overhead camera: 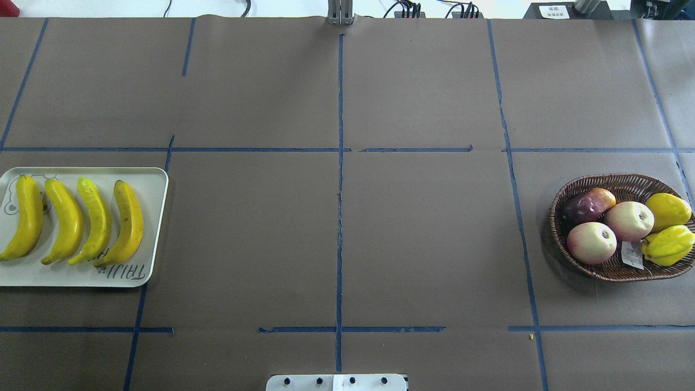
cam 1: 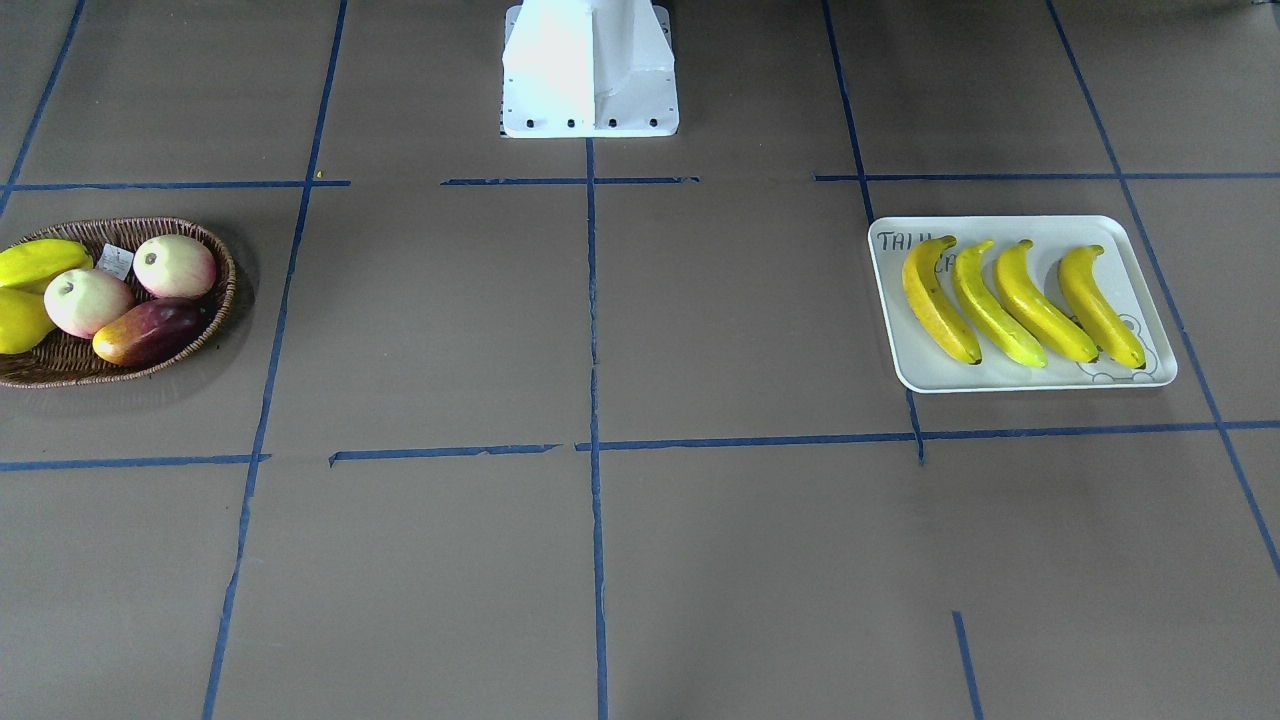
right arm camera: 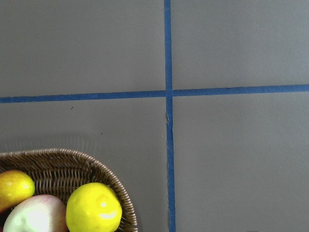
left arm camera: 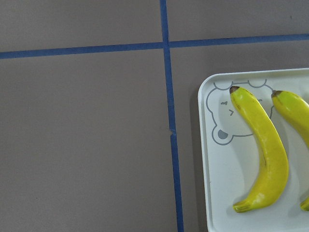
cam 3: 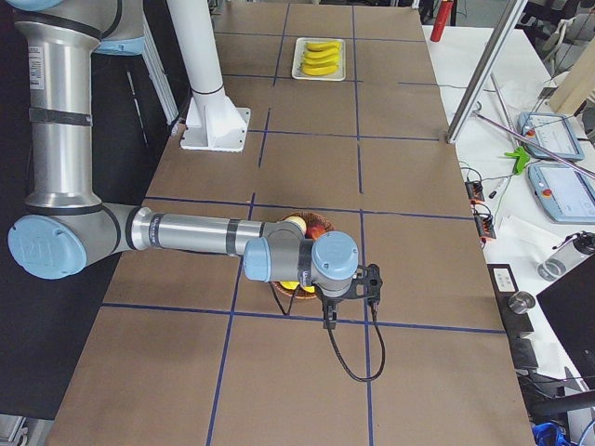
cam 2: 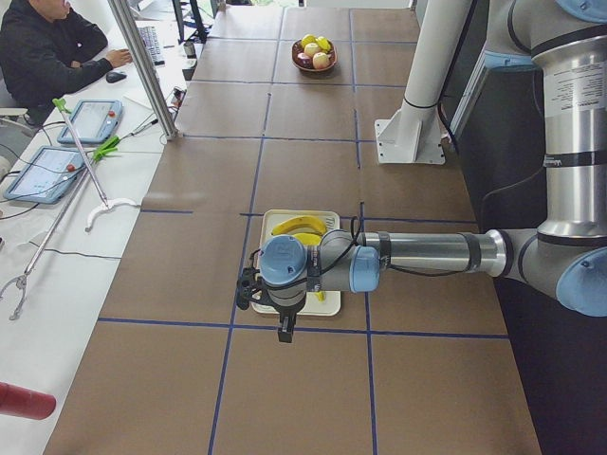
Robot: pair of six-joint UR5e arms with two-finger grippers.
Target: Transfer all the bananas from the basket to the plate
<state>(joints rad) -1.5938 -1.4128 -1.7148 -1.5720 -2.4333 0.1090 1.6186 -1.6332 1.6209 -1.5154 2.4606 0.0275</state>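
Bananas (cam 1: 1035,305), all 4, lie on plate (cam 1: 1000,378); cannot tell left hand (cam 2: 285,330) or right hand (cam 3: 327,319) opening.

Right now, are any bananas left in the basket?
No, none left. The basket holds only apples, a mango and stubby yellow fruits; all four bananas lie on the plate.

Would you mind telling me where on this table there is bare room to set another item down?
The whole brown stretch between the plate and the basket is bare. The plate is crowded: four bananas fill it side by side. The basket is packed with other fruit.
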